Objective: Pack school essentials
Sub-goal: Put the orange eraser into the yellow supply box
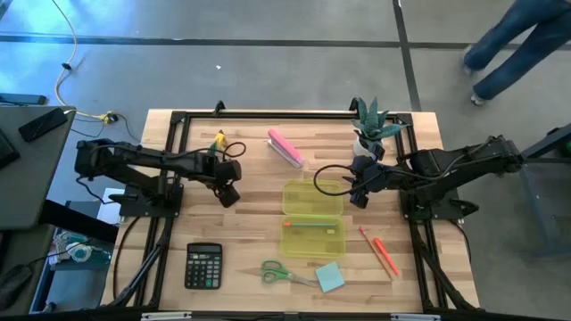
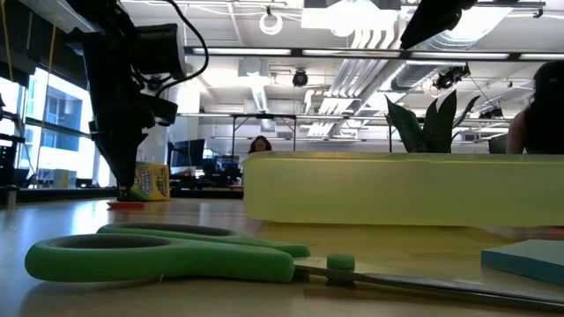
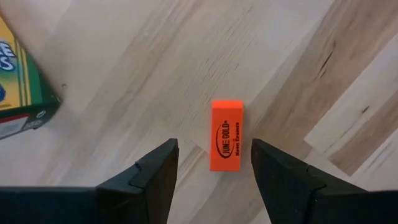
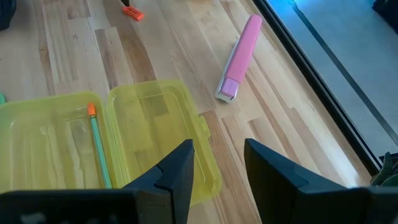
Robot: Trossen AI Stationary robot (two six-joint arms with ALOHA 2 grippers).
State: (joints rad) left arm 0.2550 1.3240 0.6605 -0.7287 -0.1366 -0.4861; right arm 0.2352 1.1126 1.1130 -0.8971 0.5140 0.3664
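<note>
The left end effector (image 3: 214,171) is held with fingers apart over the orange eraser (image 3: 227,144), which lies flat on the bench (image 3: 155,74) near the crayon box (image 3: 18,81). The eraser sits off-centre, toward one finger (image 3: 283,180); on closing it could be nudged aside. The right end effector (image 4: 217,165) waits, partly spread and empty, above the open yellow pencil case (image 4: 149,134).

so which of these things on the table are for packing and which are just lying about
For packing:
open translucent yellow plastic case
small orange rectangular eraser
green-handled scissors
light blue square note pad
orange-red pens
green pencil in the case
yellow-green crayon box

Lying about:
black calculator
pink stapler
potted plant
</note>
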